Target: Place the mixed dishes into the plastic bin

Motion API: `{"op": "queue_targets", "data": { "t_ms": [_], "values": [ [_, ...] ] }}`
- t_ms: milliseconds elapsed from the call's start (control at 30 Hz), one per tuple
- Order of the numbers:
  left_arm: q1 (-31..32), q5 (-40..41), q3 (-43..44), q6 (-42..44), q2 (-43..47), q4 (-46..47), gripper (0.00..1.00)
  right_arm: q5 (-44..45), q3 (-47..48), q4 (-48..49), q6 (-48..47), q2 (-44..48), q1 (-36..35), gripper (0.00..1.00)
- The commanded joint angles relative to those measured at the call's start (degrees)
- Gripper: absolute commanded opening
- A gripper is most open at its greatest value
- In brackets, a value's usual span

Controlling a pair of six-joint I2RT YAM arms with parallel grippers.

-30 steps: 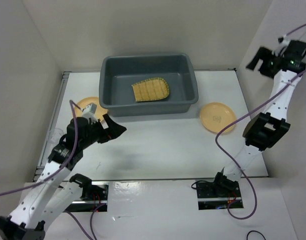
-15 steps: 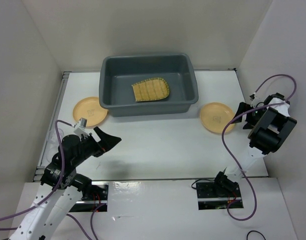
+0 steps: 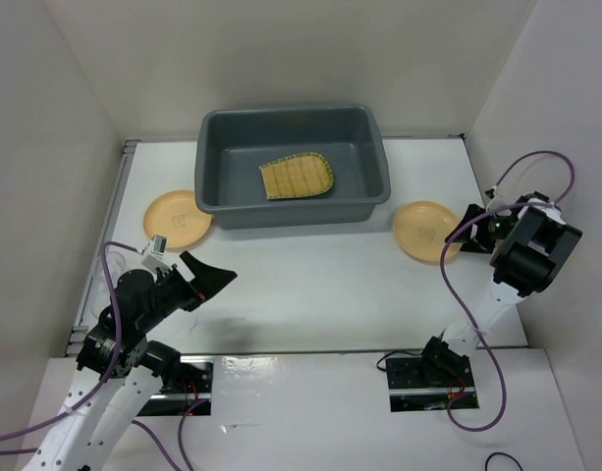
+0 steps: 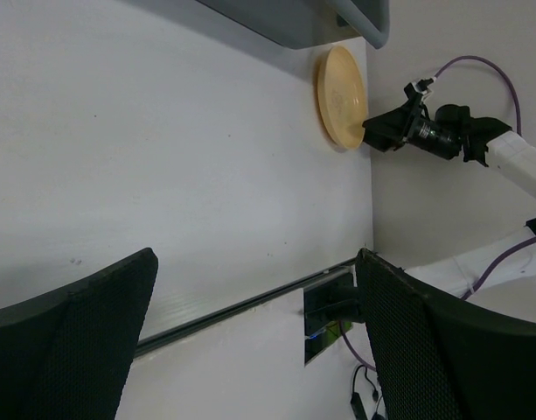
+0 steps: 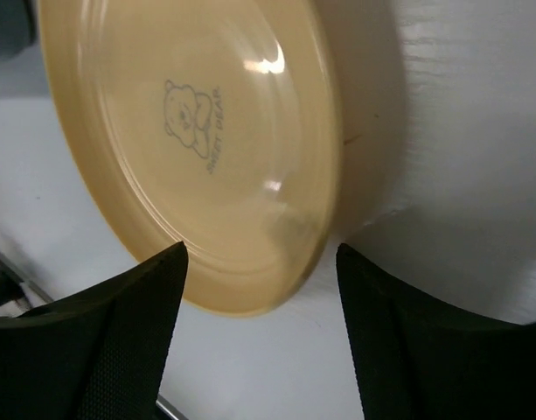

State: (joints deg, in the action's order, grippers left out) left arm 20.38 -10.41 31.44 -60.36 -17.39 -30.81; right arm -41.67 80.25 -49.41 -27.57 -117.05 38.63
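Bin (image 3: 281,111), upper centre: holds tray (image 3: 296,178). Right plate (image 3: 425,230), centre right: right gripper (image 5: 259,262) closing, at its edge. Left gripper (image 3: 214,273), lower left: released, empty.

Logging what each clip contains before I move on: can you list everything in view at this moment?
plastic bin: one, dark grey, far middle of the table
bamboo tray: one, woven yellow, lying flat inside the bin
plates: two, pale orange; left plate on the table beside the bin's near-left corner, right plate on the table to the right of the bin, with a small bear print
table: one, white, under everything
cables: purple, running along both arms
left claw: black, open, empty, over the near-left of the table
right claw: black, closing, at the right plate's edge, gripping nothing
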Motion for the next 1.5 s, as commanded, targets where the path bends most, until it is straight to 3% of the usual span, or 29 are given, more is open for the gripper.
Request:
{"op": "queue_targets", "data": {
  "t_ms": [0, 133, 167, 300, 533, 833, 933, 967, 1167, 1300, 1467],
  "values": [
    [-0.25, -1.10, -0.94, -1.08, 0.60, 0.31, 1.00, -0.43, -1.32, 3.53, 0.68, -5.90, -0.05, 0.73],
    [-0.25, -1.10, -0.94, -1.08, 0.60, 0.31, 1.00, -1.04, -1.32, 3.53, 0.68, -8.09, -0.58, 0.44],
    [-0.25, -1.10, -0.94, -1.08, 0.60, 0.83, 1.00, -1.04, -1.84, 3.53, 0.68, -8.10, -0.58, 0.32],
    [-0.25, -1.10, -0.94, -1.08, 0.07, 1.45, 1.00, -2.70, -1.85, 2.83, -0.11, -5.74, -0.58, 0.00],
    [-0.25, -1.10, -1.47, -1.08, 0.07, 1.98, 1.00, -6.92, 3.32, 0.46, -0.12, 11.31, -0.58, 0.00],
    [-0.25, -1.10, -2.00, -0.55, 0.52, 2.51, 1.00, -14.22, 27.82, -1.22, 8.31, 20.11, -1.63, 0.00],
    [-0.25, -0.58, -2.00, 0.06, -0.10, 3.03, 1.00, -16.34, 37.74, -2.44, 12.18, 18.63, -7.50, 0.00],
    [-0.25, -0.57, -1.48, 0.06, -0.10, 3.03, 1.00, -16.95, 40.31, -3.75, 12.80, 17.57, -12.39, 0.00],
    [-0.25, 2.94, 0.28, 3.05, -3.35, 4.09, 1.00, -11.78, 50.70, -0.79, 22.03, 7.20, -30.52, 0.00],
    [-0.25, 3.47, 3.62, 6.91, -8.71, 3.47, 1.00, -5.54, 51.94, 0.10, 19.93, 2.37, -42.29, 0.00],
    [-0.25, 4.08, 4.68, 8.93, -10.56, 3.47, 1.00, -0.88, 57.10, 0.63, 17.65, -7.30, -48.38, 0.00]
  ]
}}
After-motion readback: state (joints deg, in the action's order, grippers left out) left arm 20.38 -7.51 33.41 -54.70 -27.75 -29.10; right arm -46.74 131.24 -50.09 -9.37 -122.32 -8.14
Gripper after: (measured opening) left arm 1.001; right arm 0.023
